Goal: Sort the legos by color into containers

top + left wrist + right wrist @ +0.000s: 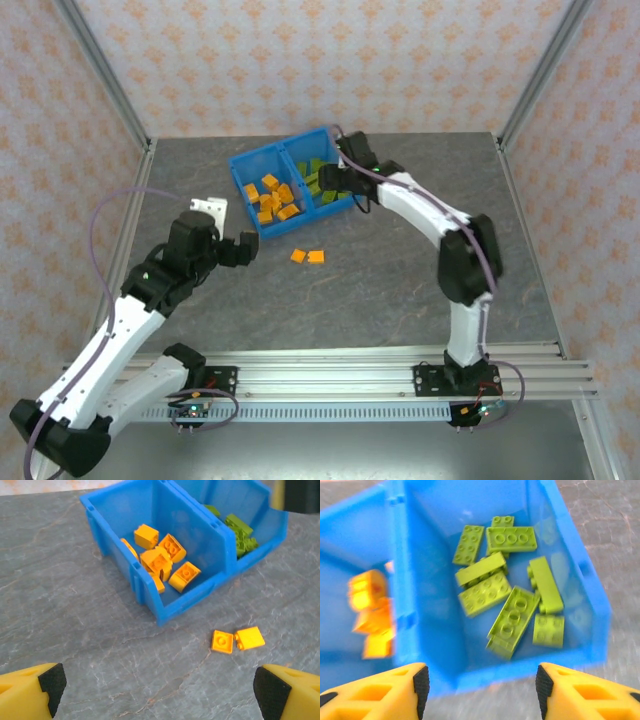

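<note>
Left wrist view showed the left gripper [161, 685] open and empty near the blue bin [190, 602], so it might bump the two touching orange legos [222, 641] away.

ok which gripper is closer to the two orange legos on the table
Left. The left gripper is just left of the two orange legos; the right gripper is beyond them, above the bin's green compartment.

Bright, even light, soft shadows; orange legos [370, 612] smeared (right wrist view).

Grey marbled tabletop [350, 290], patterned walls [300, 60]
</note>
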`<state>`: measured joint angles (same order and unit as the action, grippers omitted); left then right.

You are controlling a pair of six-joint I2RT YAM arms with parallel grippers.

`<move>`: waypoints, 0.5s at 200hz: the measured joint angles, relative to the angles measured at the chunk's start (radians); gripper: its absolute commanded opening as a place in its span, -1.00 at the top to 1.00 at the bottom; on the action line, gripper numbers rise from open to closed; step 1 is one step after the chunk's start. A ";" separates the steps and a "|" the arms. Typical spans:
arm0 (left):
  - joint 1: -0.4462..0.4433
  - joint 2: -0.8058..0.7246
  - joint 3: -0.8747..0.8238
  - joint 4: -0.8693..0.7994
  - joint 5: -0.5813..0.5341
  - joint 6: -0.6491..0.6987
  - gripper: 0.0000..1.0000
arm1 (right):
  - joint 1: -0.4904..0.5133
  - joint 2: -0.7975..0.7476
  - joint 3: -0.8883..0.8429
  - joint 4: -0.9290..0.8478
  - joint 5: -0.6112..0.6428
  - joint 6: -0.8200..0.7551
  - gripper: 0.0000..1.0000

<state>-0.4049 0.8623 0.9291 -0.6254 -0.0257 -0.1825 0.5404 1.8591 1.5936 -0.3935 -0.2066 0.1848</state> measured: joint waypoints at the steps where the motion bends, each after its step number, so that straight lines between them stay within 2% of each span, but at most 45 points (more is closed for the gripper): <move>1: 0.000 0.003 0.004 0.000 0.000 -0.003 -0.95 | 0.000 -0.018 -0.013 0.002 -0.005 0.004 -0.29; 28: -0.029 0.052 0.013 -0.003 0.045 -0.148 -0.83 | 0.002 -0.360 -0.288 0.076 -0.082 0.061 -0.44; 56: -0.226 0.218 0.063 -0.018 0.001 -0.293 -0.79 | 0.004 -0.654 -0.514 0.096 -0.116 0.143 -0.61; 73: -0.328 0.381 0.143 -0.015 -0.022 -0.365 -0.71 | 0.004 -0.779 -0.617 0.087 -0.130 0.184 -0.69; 100: -0.402 0.620 0.247 -0.002 -0.063 -0.465 -0.61 | 0.005 -0.892 -0.696 0.014 -0.138 0.223 -0.78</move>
<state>-0.8070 1.4818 1.1763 -0.6277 -0.0883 -0.6476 0.5453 0.9672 0.8978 -0.3790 -0.3450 0.4076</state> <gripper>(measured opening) 0.817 0.878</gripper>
